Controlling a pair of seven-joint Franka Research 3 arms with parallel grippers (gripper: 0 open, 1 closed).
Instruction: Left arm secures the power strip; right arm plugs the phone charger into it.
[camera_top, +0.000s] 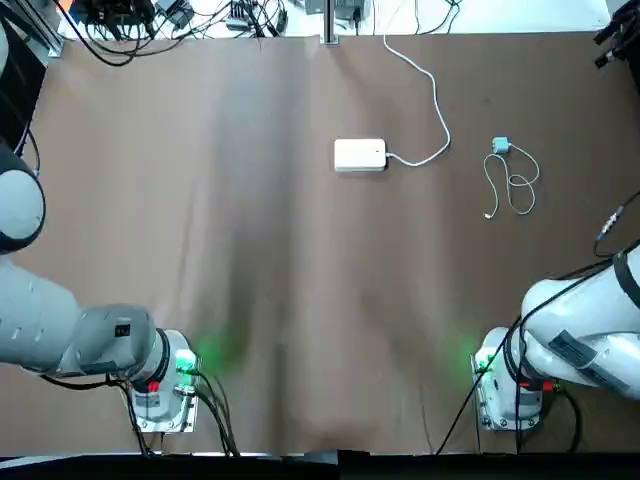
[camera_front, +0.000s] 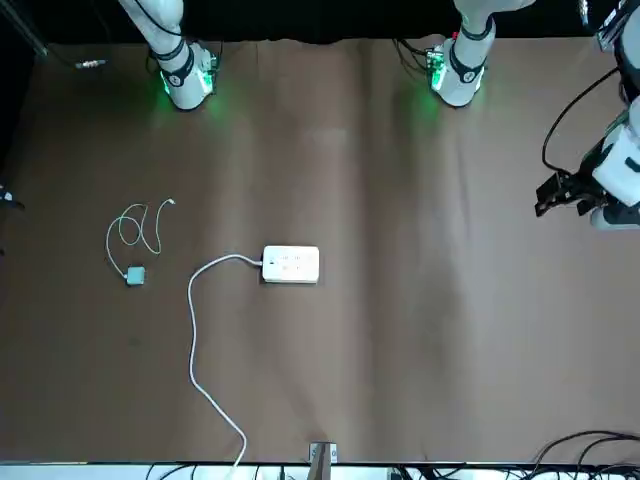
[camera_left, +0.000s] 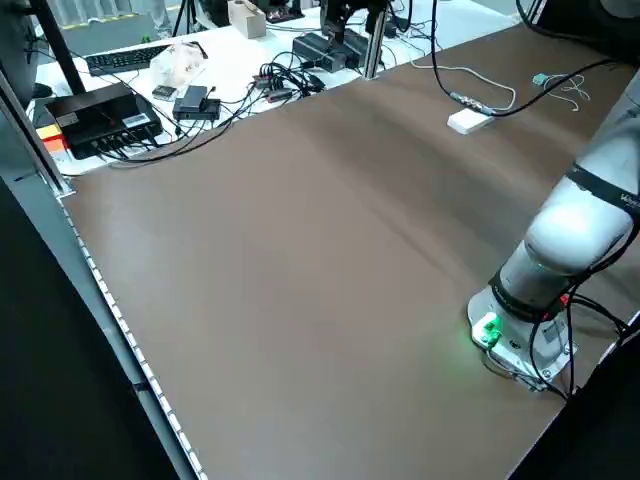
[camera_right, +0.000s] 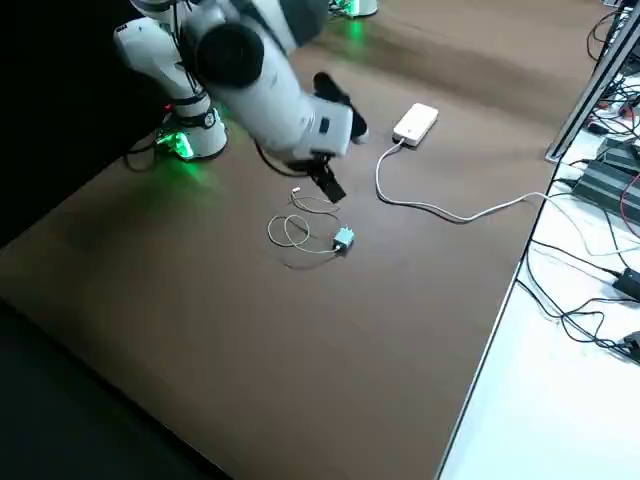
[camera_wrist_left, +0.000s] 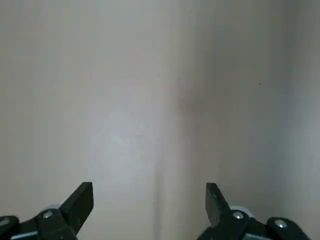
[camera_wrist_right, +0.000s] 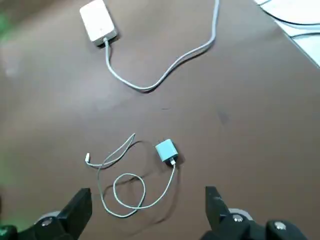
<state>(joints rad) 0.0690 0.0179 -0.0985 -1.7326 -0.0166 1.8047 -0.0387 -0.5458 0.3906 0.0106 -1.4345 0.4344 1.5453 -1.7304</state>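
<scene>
Both pairs of my fingers stand wide apart with nothing between them. My left gripper (camera_wrist_left: 150, 202) hangs above bare tabletop (camera_wrist_left: 140, 110) at my left side; my right gripper (camera_wrist_right: 149, 205) hangs over the right side, facing the phone charger (camera_wrist_right: 167, 150).

That charger lies on the table to the right of the power strip (camera_top: 360, 155), well apart from it, its thin white cable (camera_top: 533, 190) looped towards my bases. I judge the teal cube light, hard and slightly slippery, its cable soft and quick to snag. I should pinch it by two opposite side faces, leaving the prong end and cable exit free.

The strip rests flat in the far middle, sockets up, its thick cord (camera_top: 441, 110) running off the far edge. It looks rigid and light enough to skid under a plug's push; my left fingers should clamp its long sides, off the sockets. The cord may spring back and twist it. I can read no brand, label or writing on either piece.
</scene>
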